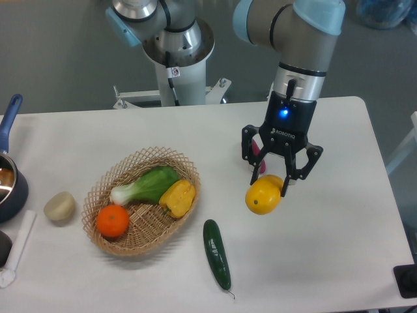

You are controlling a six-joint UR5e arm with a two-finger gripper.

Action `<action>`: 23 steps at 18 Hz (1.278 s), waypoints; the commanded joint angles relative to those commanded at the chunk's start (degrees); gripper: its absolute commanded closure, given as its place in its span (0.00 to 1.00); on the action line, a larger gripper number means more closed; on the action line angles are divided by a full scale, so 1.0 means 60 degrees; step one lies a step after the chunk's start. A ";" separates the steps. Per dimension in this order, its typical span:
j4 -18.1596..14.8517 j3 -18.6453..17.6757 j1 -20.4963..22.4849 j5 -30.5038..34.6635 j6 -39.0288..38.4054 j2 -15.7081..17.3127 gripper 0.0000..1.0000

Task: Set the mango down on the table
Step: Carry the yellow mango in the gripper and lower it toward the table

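Observation:
The mango, a smooth yellow-orange oval, is right of the table's middle, between the fingertips of my gripper. The gripper points down at a slant, and its black fingers press on the mango's upper part from both sides. The mango is lifted well above the white table; it does not touch the surface. A small pink-red object shows partly behind the gripper's left finger.
A wicker basket left of centre holds an orange, a yellow bell pepper and a leafy green. A cucumber lies in front of it. A potato and a blue-handled pot are at the left edge.

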 joint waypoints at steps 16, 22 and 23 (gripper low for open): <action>-0.0029 -0.0336 -0.0394 0.3602 0.0045 -0.0117 0.63; 0.0015 -0.0381 -0.0907 0.5653 0.0016 -0.1126 0.63; 0.0029 -0.0352 -0.1039 0.5713 -0.0013 -0.1302 0.63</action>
